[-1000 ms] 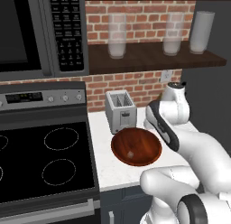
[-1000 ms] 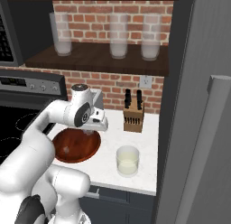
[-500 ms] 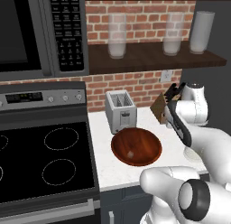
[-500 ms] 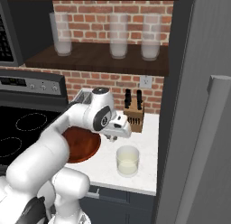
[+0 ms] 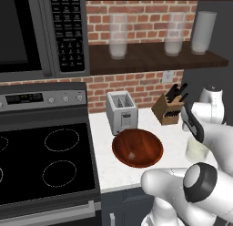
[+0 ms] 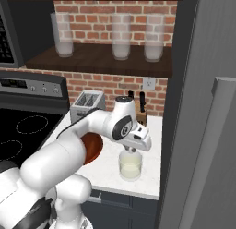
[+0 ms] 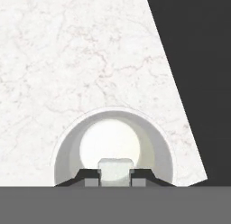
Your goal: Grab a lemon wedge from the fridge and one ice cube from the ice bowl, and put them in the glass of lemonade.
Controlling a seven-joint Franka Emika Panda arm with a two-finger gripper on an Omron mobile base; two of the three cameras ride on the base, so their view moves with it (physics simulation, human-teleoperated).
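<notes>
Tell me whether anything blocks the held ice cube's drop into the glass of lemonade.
Nothing visible does. The small pale translucent ice cube, pinched in the jaws, sits directly over the open mouth of the short clear tumbler of lemonade.

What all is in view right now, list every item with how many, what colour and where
glass of lemonade: 1, clear with pale yellowish liquid, on the counter near the fridge, right under the gripper
ice cubes: 2, pale translucent, one pinched between the fingertips over the glass, one in the ice bowl
ice bowl: 1, reddish-brown wood, counter in front of the toaster
toaster: 1, grey, against the brick wall
knife block: 1, wooden with dark handles, back of the counter
tall glasses: 3, frosted, on the dark shelf
microwave: 1, dark, above the stove
stove: 1, black top, left of the counter
counter: 1, white marble
fridge: 1, dark grey, right of the counter
gripper: 1, dark tips, shut on the ice cube
</notes>
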